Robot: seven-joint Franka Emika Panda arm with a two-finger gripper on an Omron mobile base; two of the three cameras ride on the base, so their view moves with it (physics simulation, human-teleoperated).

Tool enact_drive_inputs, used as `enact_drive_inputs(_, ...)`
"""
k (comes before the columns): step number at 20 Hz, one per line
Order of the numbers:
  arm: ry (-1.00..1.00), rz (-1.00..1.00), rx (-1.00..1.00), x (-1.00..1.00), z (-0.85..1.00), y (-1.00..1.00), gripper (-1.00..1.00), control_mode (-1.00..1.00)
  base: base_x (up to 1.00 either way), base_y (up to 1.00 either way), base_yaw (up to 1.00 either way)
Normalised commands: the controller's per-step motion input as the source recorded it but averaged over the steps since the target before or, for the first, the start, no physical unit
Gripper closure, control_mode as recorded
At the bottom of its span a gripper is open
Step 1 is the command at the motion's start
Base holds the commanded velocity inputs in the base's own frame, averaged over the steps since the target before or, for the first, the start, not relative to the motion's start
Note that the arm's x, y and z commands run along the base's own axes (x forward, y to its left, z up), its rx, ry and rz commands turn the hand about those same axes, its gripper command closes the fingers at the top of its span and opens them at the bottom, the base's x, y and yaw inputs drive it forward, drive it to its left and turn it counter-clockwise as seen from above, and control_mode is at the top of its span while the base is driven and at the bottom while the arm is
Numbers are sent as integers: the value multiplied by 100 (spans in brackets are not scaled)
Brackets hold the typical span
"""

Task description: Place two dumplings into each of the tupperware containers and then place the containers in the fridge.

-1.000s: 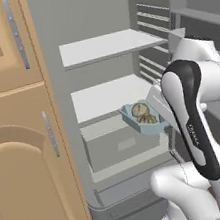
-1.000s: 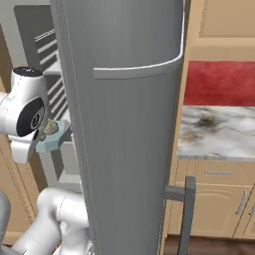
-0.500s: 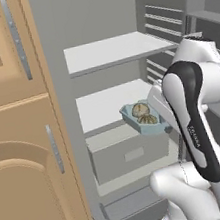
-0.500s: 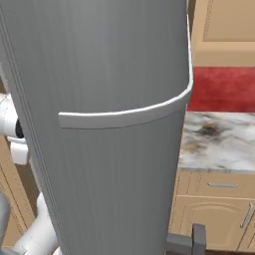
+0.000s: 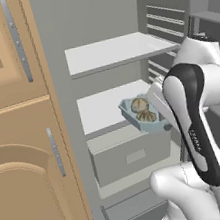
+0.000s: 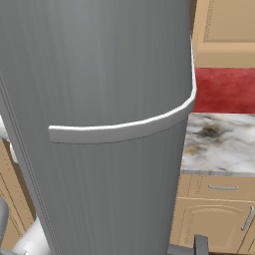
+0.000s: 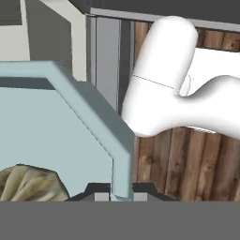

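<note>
We count one light blue container (image 5: 144, 117) at the fridge (image 5: 108, 56), holding what look like two dumplings (image 5: 143, 108), one white shelf at twelve o'clock above it, and one grey drawer (image 5: 132, 154) at six.

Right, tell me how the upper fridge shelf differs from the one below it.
The upper shelf sits higher and looks bare; the lower shelf has the light blue container with two dumplings held over its right front edge. The lower shelf has a grey drawer directly beneath; the upper shelf has open space under it. Both are flat and white.

Matt brushed-steel fridge (image 6: 114, 89), wooden cabinets (image 5: 22, 147)
</note>
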Motion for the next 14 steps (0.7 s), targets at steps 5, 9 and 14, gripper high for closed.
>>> enact_drive_inputs(5, -45, 0, -1, 0, 23, 0, 100, -100, 0, 0, 0)
enact_drive_inputs(9, -20, 0, 0, 21, 28, -7, 100, -100, 0, 0, 0)
enact_drive_inputs(14, 0, 0, 3, 58, 14, -30, 100, -100, 0, 0, 0)
